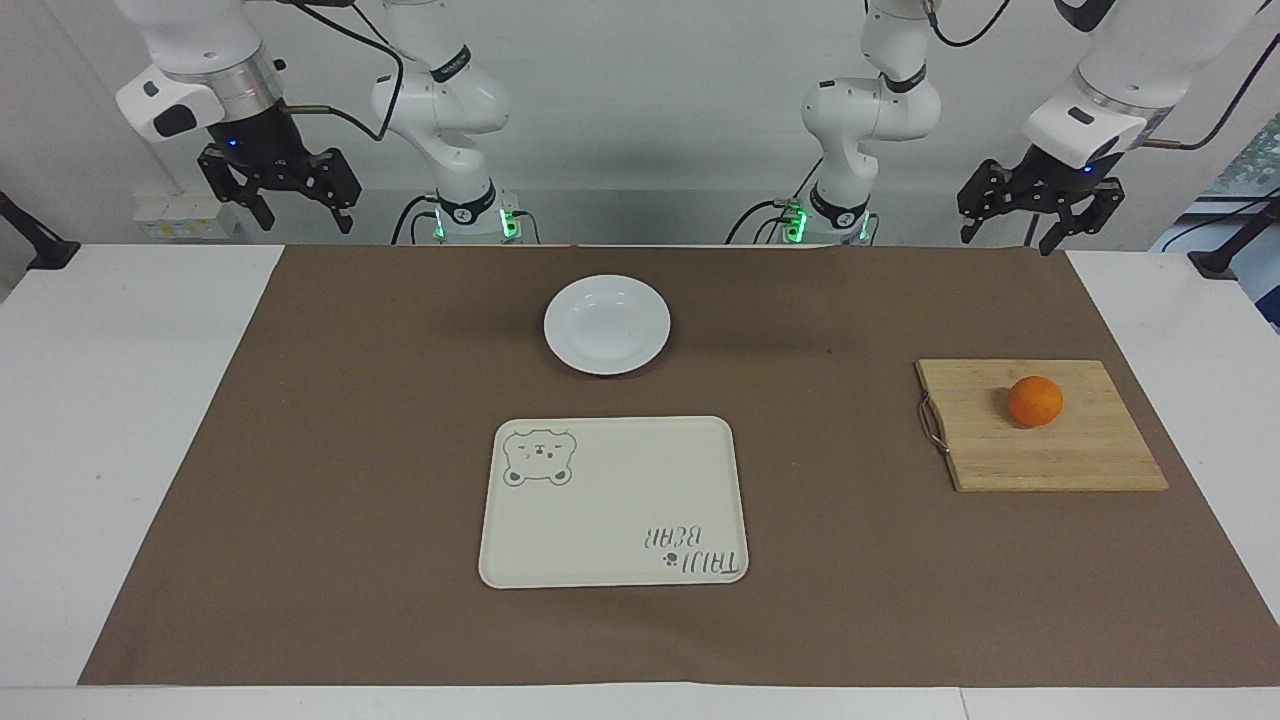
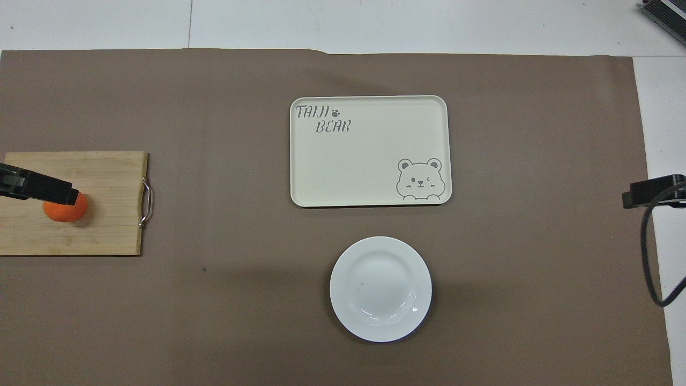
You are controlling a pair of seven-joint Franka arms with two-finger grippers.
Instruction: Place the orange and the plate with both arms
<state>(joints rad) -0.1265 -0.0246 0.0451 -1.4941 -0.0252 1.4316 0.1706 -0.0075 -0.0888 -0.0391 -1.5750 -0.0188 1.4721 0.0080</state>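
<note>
Hanging high over the bare white desk (image 1: 120, 400) at the right arm's end, the right end effector (image 1: 278, 205) has its fingers spread and grips nothing; that arm waits. A brown mat (image 1: 350, 520) covers most of the desk.

At the middle of the mat sits the plate (image 1: 607, 325), white and with nothing on it, close to the robots' edge. Just farther from the robots than the plate, with a strip of bare mat between them, lies a cream tray (image 1: 610, 470) printed with a bear face and the words "TAIJI BEAR"; nothing lies on it. No object stands between either end effector and the plate.

Toward the left arm's end of the desk lies a wooden cutting board (image 1: 1080, 460) with a small metal handle (image 1: 932, 424) on the edge that faces the tray. The orange (image 1: 1035, 401) rests on this board, on the half nearer the robots, well apart from plate and tray.

The left end effector (image 1: 1040, 215) hangs in the air high above the cutting board, fingers apart and holding nothing. In the overhead view one of its fingers (image 2: 37, 186) overlaps the orange (image 2: 64, 210), yet the facing view shows it raised well clear of the fruit.
</note>
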